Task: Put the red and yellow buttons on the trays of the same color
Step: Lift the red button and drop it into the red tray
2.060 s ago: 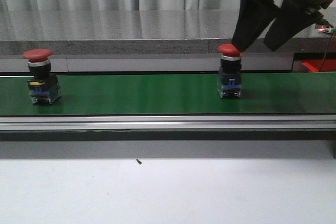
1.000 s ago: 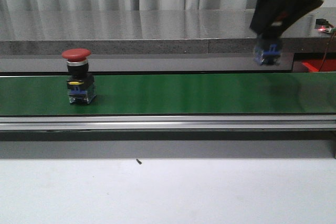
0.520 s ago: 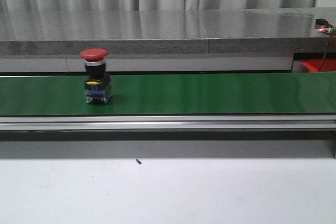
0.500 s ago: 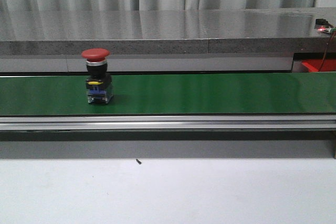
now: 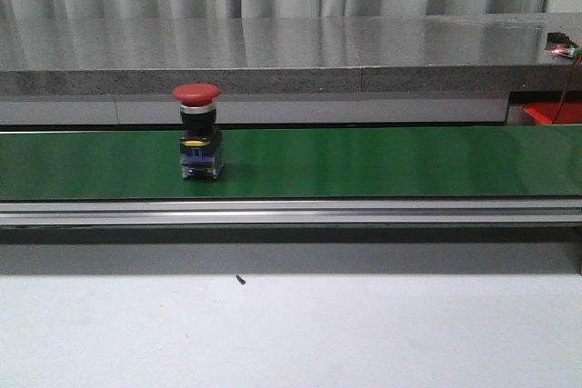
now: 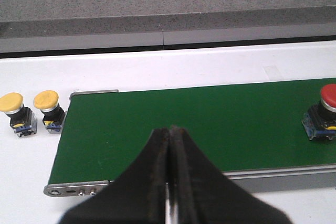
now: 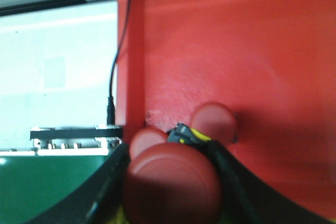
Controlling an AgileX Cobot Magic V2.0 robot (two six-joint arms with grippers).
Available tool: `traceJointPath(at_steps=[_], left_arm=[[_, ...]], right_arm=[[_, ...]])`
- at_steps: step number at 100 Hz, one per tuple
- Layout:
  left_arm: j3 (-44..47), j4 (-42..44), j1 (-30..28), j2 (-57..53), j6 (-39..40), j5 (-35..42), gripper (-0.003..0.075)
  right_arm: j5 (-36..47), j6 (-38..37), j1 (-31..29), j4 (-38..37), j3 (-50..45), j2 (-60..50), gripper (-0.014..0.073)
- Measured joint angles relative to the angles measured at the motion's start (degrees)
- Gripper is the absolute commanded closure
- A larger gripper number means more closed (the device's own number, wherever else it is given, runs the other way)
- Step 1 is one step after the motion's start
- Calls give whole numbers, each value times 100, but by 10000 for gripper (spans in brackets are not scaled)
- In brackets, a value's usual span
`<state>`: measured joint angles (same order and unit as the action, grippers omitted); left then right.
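A red button (image 5: 198,129) rides upright on the green belt (image 5: 364,161), left of centre; the left wrist view also catches this red button (image 6: 326,113). Two yellow buttons (image 6: 12,106) (image 6: 48,104) stand on the white table beyond the belt's end. My left gripper (image 6: 170,135) hangs over the belt's near edge, shut and empty. In the right wrist view my right gripper (image 7: 170,182) is shut on a red button (image 7: 170,187) above the red tray (image 7: 262,61). Two more red buttons (image 7: 215,120) (image 7: 146,140) lie in that tray. No yellow tray shows.
A grey stone ledge (image 5: 273,52) runs behind the belt, and the belt's metal rail (image 5: 273,213) runs along its front. A corner of the red tray (image 5: 553,114) shows at the far right. A black cable (image 7: 113,87) drops beside the tray wall.
My right gripper closed on the right-hand red button, lifted it off the belt and left the front view to the right. The other red button travelled rightwards along the belt.
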<state>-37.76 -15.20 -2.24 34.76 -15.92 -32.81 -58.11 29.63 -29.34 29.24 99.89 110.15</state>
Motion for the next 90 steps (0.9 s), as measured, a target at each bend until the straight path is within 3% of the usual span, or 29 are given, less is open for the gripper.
traceJointPath(at_steps=[43,90], left_arm=[[0,0,0,0,0,0,740],[0,0,0,0,0,0,740]], right_arm=[[-137,30,800,-141,1857,1386,362],[-165,-15,888,-550,1979,2138,362]])
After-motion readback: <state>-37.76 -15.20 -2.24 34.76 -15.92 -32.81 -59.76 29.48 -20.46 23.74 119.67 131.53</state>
